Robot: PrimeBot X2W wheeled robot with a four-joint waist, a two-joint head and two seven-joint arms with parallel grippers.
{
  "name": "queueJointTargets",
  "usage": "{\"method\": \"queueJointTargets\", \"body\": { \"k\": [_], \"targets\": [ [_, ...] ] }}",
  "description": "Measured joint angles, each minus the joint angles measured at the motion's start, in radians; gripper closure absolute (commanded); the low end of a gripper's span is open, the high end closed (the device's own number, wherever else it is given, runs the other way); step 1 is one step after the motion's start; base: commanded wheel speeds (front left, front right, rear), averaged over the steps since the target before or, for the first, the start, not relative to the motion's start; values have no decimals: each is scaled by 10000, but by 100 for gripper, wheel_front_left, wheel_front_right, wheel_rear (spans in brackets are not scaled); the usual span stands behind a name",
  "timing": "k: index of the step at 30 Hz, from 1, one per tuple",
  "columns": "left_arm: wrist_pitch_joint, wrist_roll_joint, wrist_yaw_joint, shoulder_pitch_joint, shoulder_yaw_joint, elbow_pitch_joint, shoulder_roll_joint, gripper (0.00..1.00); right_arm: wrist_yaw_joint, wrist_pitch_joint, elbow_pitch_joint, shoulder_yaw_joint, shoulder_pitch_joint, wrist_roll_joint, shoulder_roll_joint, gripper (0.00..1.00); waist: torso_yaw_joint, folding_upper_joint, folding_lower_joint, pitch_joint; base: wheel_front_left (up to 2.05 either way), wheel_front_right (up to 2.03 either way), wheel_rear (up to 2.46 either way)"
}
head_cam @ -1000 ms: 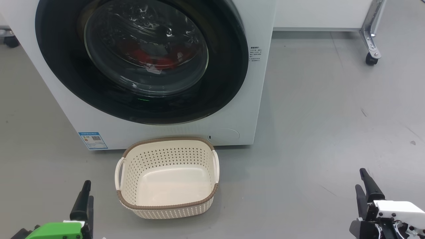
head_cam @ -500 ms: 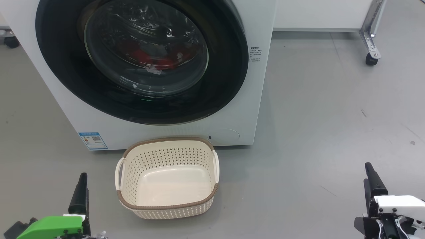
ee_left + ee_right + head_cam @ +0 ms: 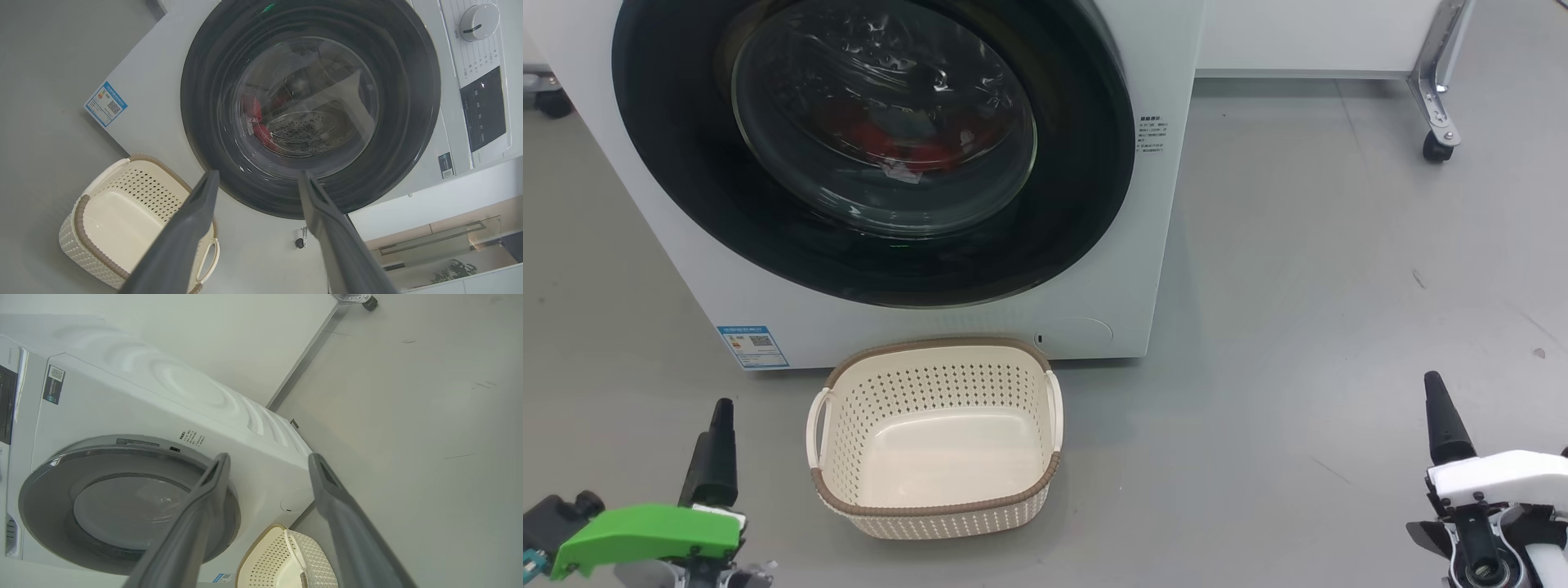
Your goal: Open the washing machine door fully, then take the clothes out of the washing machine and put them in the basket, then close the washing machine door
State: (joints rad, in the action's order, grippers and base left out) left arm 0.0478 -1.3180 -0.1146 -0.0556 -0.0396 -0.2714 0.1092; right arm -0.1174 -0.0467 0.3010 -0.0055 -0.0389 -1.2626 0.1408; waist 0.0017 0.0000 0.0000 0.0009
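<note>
The washing machine door (image 3: 686, 188) sits shut against the washing machine (image 3: 1152, 245), the clothes (image 3: 882, 139) a red heap behind its glass. To open it well, I judge I should catch the rim's free edge and swing it right round, not merely ajar. My left hand (image 3: 258, 175) and right hand (image 3: 269, 457) are spread wide and empty, low and well apart. The basket (image 3: 935, 506) stands on the floor just before the machine and may crowd a low reach. A castor (image 3: 1436, 145) stands clear, far right.
</note>
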Motion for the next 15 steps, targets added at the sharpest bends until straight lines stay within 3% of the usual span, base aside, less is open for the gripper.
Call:
{"method": "queueJointTargets", "body": {
  "k": [15],
  "targets": [
    [506,2982,616,-124,-867,196,355,0,491,-477,-109,934,-209,2882,416,0,-2,0,0,-28,0,0,0]
  ]
}}
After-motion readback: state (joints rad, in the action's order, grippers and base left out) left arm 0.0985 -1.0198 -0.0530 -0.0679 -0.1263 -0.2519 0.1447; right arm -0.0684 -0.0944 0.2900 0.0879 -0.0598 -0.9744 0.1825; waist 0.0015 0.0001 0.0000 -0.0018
